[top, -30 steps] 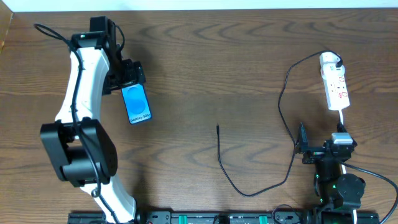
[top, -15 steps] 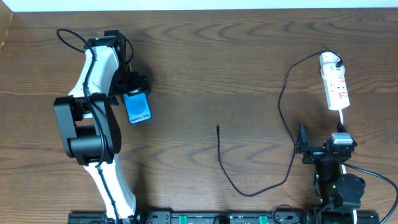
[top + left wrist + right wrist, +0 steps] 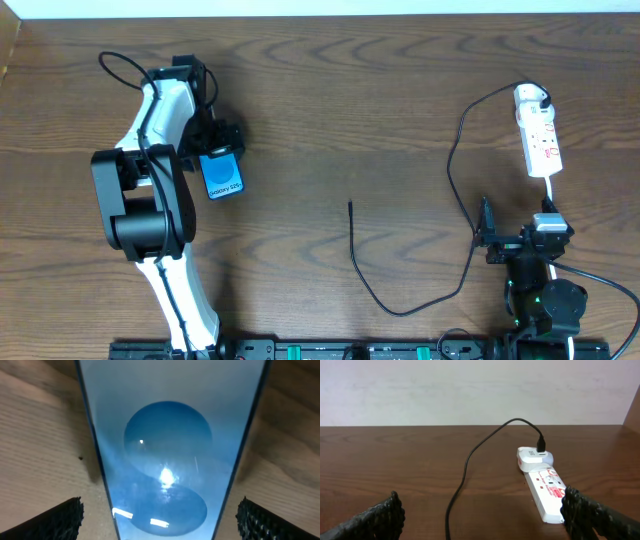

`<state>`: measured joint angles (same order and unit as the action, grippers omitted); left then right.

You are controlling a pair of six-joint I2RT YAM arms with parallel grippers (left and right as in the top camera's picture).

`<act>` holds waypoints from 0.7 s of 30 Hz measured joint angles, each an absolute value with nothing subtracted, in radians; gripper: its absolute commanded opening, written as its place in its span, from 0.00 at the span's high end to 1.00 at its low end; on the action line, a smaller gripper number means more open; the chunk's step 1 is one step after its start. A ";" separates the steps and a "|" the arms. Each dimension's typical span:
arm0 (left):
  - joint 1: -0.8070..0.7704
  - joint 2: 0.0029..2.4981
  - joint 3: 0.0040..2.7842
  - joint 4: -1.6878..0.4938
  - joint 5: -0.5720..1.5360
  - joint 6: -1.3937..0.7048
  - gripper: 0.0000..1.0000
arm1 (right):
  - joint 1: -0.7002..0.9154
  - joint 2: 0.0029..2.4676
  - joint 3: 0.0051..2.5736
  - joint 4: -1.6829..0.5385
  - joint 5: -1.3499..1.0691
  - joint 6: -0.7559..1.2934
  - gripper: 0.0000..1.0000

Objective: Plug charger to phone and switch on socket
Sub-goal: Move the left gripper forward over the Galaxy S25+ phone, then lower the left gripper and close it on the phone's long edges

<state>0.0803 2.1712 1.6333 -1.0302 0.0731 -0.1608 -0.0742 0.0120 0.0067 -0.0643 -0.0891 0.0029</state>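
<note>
The phone [image 3: 222,178] lies flat on the table at the left, its blue screen facing up. It fills the left wrist view [image 3: 167,460]. My left gripper [image 3: 217,148] is open and straddles the phone's far end, with table showing between each finger [image 3: 60,520] and the phone's edges. The charger's black cable [image 3: 452,160] runs from its free tip [image 3: 350,206] in a loop to a white plug [image 3: 530,97] in the socket strip [image 3: 542,142]. My right gripper [image 3: 517,228] is open and empty, just short of the strip's near end [image 3: 547,497]; the cable [image 3: 465,470] passes ahead of it.
The strip's white cord [image 3: 551,188] runs down toward the right arm's base. The cable's low loop [image 3: 400,312] lies near the table's front edge. A pale wall [image 3: 470,390] stands behind the table.
My left arm has folded in and its gripper has come down over the phone's far end. The phone has barely shifted. The right arm, cable and strip have not moved.
</note>
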 measured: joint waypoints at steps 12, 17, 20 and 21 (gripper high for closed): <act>0.080 2.171 1.610 -0.999 0.073 -0.161 0.02 | -0.074 0.012 0.007 -0.065 -0.089 0.003 0.01; 0.080 2.171 1.610 -0.994 0.073 -0.161 0.02 | -0.074 0.012 0.007 -0.065 -0.089 0.003 0.01; 0.080 2.171 1.610 -0.993 0.073 -0.161 0.02 | -0.074 0.012 0.007 -0.065 -0.089 0.003 0.01; 0.080 2.171 1.610 -0.989 0.073 -0.161 0.02 | -0.074 0.012 0.007 -0.064 -0.089 0.003 0.01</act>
